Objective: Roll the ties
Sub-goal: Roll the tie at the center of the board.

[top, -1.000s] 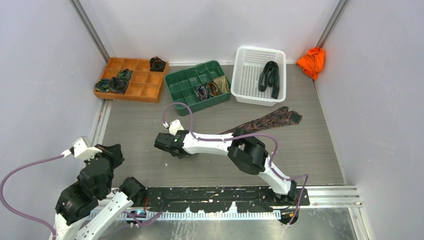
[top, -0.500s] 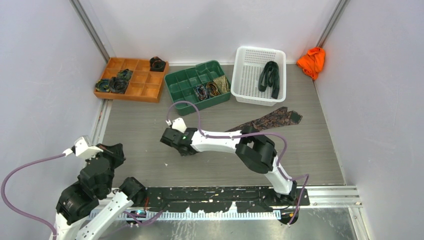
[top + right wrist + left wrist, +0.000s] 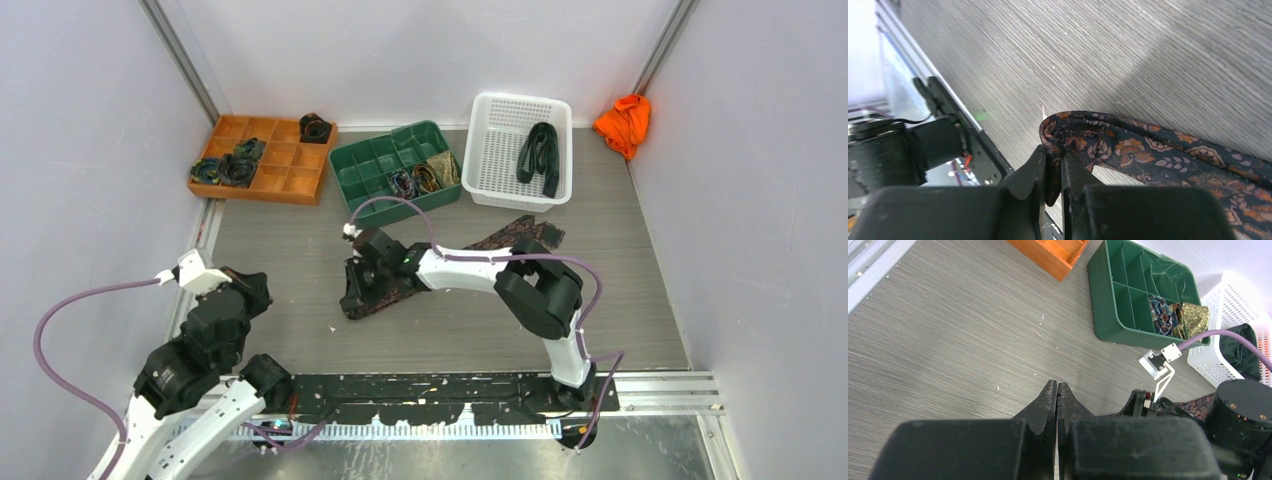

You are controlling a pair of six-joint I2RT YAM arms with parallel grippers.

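Observation:
A dark brown tie with an orange floral pattern [image 3: 500,238] lies across the table middle, running from near the white basket down to a bunched end [image 3: 372,296]. My right gripper [image 3: 362,275] is shut on that end; in the right wrist view the fabric [image 3: 1128,147] is pinched between the jaws of the gripper [image 3: 1053,167] above the table. My left gripper [image 3: 1057,390] is shut and empty over bare table at the near left [image 3: 250,290]. A black tie [image 3: 540,150] lies in the white basket. Coiled ties sit in the green tray [image 3: 420,178] and the orange tray [image 3: 235,167].
The orange tray [image 3: 290,185] stands at the back left, the green tray [image 3: 360,165] at the back middle, the white basket [image 3: 495,120] to its right. An orange cloth lump [image 3: 624,122] lies at the back right corner. Walls close in both sides.
My right gripper has moved left, dragging the brown tie's end so the tie folds over itself. My left arm has shifted slightly forward and right.

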